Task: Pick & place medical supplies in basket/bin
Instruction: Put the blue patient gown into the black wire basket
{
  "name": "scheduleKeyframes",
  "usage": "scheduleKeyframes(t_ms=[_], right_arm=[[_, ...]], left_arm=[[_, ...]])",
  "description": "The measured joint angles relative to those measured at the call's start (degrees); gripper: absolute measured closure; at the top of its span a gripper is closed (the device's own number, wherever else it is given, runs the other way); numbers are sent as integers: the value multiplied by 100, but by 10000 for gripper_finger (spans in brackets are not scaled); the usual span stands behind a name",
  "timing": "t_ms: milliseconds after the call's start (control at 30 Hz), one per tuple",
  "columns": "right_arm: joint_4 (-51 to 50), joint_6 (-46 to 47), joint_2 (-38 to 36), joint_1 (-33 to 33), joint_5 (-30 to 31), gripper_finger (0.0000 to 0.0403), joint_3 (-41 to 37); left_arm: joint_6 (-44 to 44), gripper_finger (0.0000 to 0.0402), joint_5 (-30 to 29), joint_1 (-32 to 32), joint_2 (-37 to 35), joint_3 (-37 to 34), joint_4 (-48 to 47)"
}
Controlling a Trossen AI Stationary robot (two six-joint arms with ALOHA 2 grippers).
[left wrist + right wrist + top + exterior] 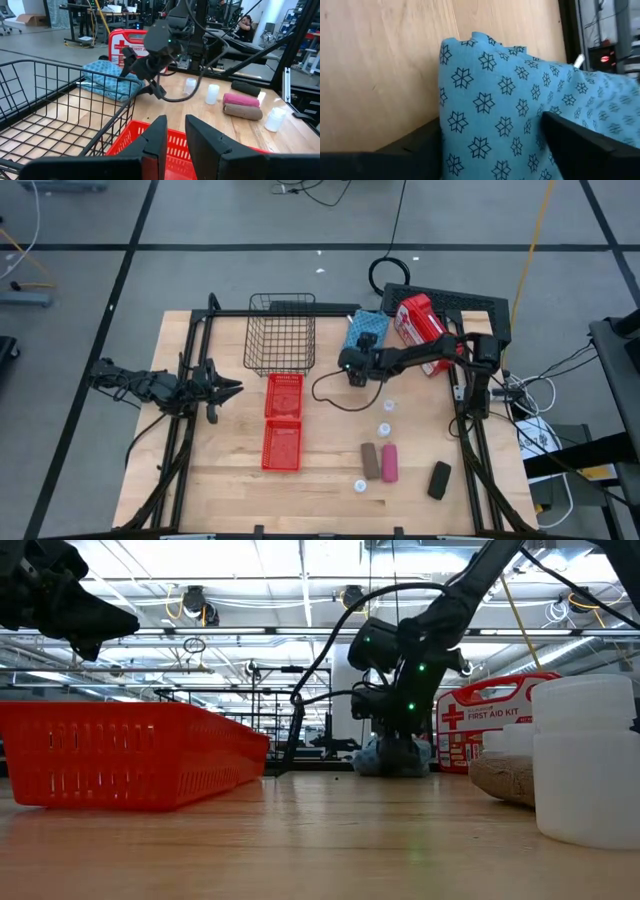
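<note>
I see the black wire basket [281, 332] at the table's far side, the light-blue pouch [365, 328] right of it. My right gripper [490, 145] straddles the pouch, fingers spread. My left gripper [174, 132], slightly open, hovers left of the red bins [282, 420].

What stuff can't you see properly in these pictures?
- Blue pouch: the right wrist view's edge cuts it off, and the right gripper's fingers straddle it; no firm squeeze shows.
- White vials: too small in the high view for labels.
- Brown roll: a blurry white vial hides most of it in the low view.
- Black roll: partly behind the pink roll.
</note>
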Motion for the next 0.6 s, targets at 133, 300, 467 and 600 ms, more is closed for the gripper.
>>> scheduleKeyframes(t_ms=[133,300,467,600], right_arm=[[5,285,2,-116,-372,206,-2],[4,565,-4,-211,-523,305,-4],[23,624,-9,-191,-740,329,-2],[-126,536,-307,33,-859,329,-30]], left_arm=[[-1,327,0,0,0,0,0],[0,327,0,0,0,0,-1],[-1,327,0,0,0,0,0],[-1,327,0,0,0,0,0]])
